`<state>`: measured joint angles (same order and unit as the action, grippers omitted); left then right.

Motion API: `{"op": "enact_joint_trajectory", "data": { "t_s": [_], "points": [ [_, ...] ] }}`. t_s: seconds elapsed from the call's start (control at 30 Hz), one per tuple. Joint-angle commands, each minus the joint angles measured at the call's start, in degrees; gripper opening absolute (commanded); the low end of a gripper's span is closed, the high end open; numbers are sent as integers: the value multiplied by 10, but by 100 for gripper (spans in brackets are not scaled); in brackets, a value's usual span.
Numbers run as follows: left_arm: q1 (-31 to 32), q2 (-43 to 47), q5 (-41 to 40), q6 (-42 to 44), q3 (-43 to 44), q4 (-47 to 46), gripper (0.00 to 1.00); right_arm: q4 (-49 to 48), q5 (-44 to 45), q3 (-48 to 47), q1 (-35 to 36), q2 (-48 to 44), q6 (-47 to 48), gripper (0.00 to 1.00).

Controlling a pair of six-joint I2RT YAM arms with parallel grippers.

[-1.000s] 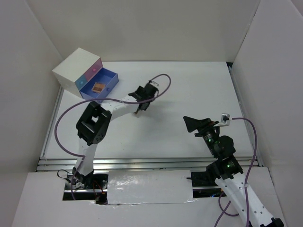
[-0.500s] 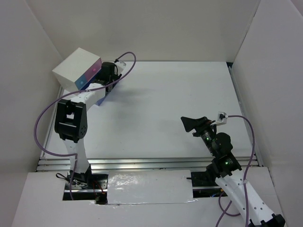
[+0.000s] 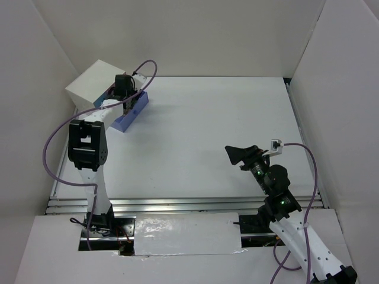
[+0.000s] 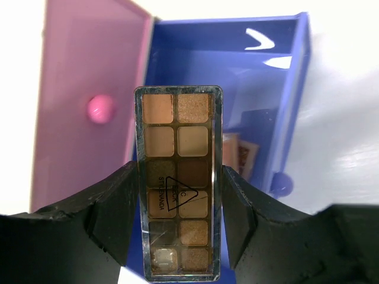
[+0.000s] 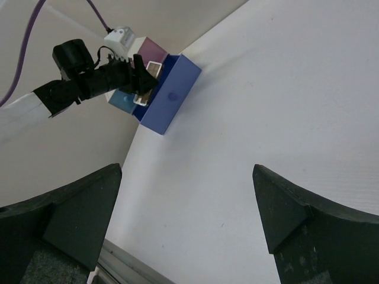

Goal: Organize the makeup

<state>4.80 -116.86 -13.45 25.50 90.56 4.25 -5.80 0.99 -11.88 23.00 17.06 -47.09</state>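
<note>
My left gripper [image 4: 177, 175] is shut on a brown and tan eyeshadow palette [image 4: 177, 148], gripping its long sides. It holds the palette lengthwise above the open blue drawer [image 4: 290, 83]. A small brown makeup piece [image 4: 244, 157] lies inside that drawer, partly hidden behind the palette. From above, the left gripper [image 3: 125, 94] hangs over the blue drawer [image 3: 134, 112] at the far left. My right gripper [image 5: 186, 198] is open and empty, and it hovers over the near right of the table [image 3: 238, 155].
The white box [image 3: 90, 83] stands at the far left corner, its pink drawer front [image 4: 83, 65] with a round pink knob [image 4: 99, 109] shut beside the blue drawer. White walls close in the table [image 3: 213, 118] on the left, back and right.
The left arm has swung from the middle of the table to the far left, carrying the palette over the open blue drawer. The right gripper has barely moved.
</note>
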Motion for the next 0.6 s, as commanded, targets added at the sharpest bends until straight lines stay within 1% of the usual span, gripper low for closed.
{"op": "enact_joint_trajectory", "data": {
  "t_s": [0.0,0.07,0.1,0.17,0.2,0.33,0.37,0.4,0.43,0.47,0.5,0.53,0.57],
  "points": [
    [6,-9,31,0,27,-6,56,-31,0,-5,1,5,1,100],
    [6,-7,28,-8,18,-15,70,-31,2,-5,1,5,2,100],
    [6,-2,19,-11,15,-21,81,-32,1,-5,1,5,2,100],
    [5,4,6,-20,5,-34,89,-34,1,-4,1,8,2,100],
    [5,12,-2,-25,2,-37,99,-34,-1,-4,1,9,2,100],
    [2,34,-3,-54,14,-37,99,-31,1,-5,1,5,1,100],
    [2,40,4,-64,19,-37,98,-30,1,-5,1,3,2,100],
    [2,57,16,-90,26,-29,91,-29,3,-5,1,3,1,100],
    [4,68,55,-103,26,-24,86,-28,3,-6,1,1,2,100],
    [12,92,81,-119,15,-19,69,-26,3,-7,1,-1,2,100],
    [17,102,110,-120,3,-13,56,-25,4,-7,1,-2,2,100],
    [33,112,176,-114,-12,-12,47,-25,7,-8,1,-3,3,100],
    [45,130,199,-101,-29,-13,37,-23,8,-8,2,-3,4,100]
  ]
}}
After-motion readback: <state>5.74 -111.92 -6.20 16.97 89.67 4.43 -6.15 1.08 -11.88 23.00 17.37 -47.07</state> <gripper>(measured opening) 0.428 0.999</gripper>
